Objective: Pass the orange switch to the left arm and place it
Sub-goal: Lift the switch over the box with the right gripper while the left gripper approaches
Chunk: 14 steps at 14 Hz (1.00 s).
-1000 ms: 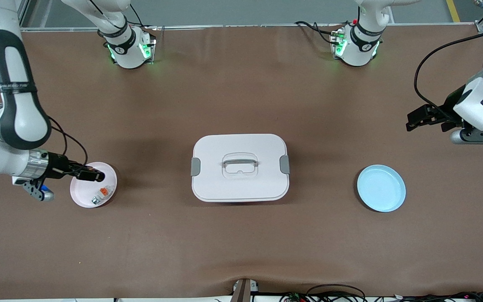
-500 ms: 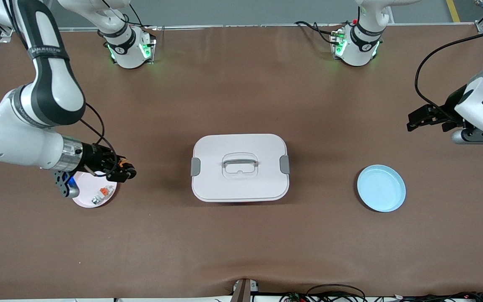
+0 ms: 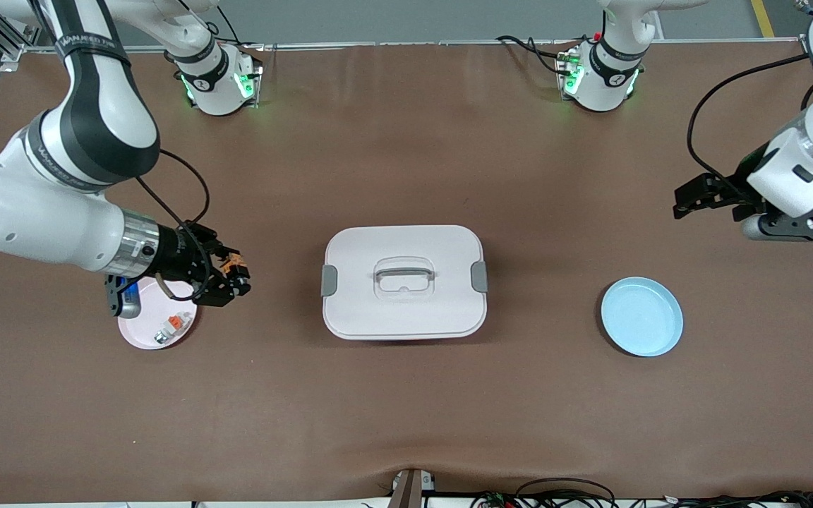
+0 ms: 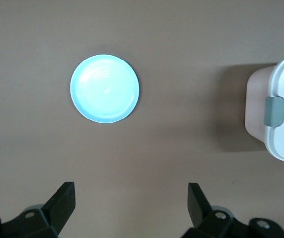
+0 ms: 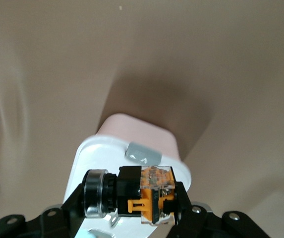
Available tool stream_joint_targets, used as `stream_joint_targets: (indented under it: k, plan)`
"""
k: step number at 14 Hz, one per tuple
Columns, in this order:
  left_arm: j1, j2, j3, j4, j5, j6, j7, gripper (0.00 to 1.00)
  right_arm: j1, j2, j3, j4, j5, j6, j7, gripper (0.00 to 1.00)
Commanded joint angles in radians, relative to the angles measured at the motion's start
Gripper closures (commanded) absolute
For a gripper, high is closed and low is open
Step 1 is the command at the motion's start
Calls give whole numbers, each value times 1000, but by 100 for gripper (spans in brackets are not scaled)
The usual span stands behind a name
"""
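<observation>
The orange switch [image 3: 236, 267], black with an orange and clear block, sits crosswise between the fingers of my right gripper [image 3: 234, 276], which is shut on it. That gripper hangs over the table between the pink plate [image 3: 140, 334] and the white box [image 3: 404, 282]. In the right wrist view the orange switch [image 5: 137, 191] fills the gap of the right gripper [image 5: 132, 199], with the box [image 5: 146, 134] below it. My left gripper [image 3: 691, 200] hovers open and empty at the left arm's end of the table. The left wrist view shows the left gripper [image 4: 131, 193] over bare table.
A small white-grey piece with an orange tab [image 3: 170, 326] lies on the pink plate. A light blue plate [image 3: 641, 316] sits empty toward the left arm's end, also in the left wrist view as the blue plate [image 4: 105, 88] beside the box [image 4: 280, 109]. Cables run along the table's near edge.
My right gripper has risen off the pink plate with the orange switch and moved toward the box. The left gripper has drifted slightly toward the box, still open.
</observation>
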Motion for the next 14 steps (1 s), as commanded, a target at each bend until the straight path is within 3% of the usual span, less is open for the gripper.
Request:
stream_joint_targets:
  k: [1,4,7,11,14]
  plan:
    - [-32,-7,-11,5,-18,-6,-52,0,48,8,-12,44,50,-16,134,100]
    - [-36,-12,-63,9,-47,-6,-117,0,60,18,-12,80,114,-9,257,100]
    - [-36,-7,-66,29,-154,-6,-100,0,85,22,-12,86,157,28,334,100]
    - [-50,10,-124,60,-194,-17,-91,0,158,28,-12,87,163,132,435,100]
    - [-88,69,-135,124,-338,-17,-106,0,204,32,-12,96,164,198,480,100]
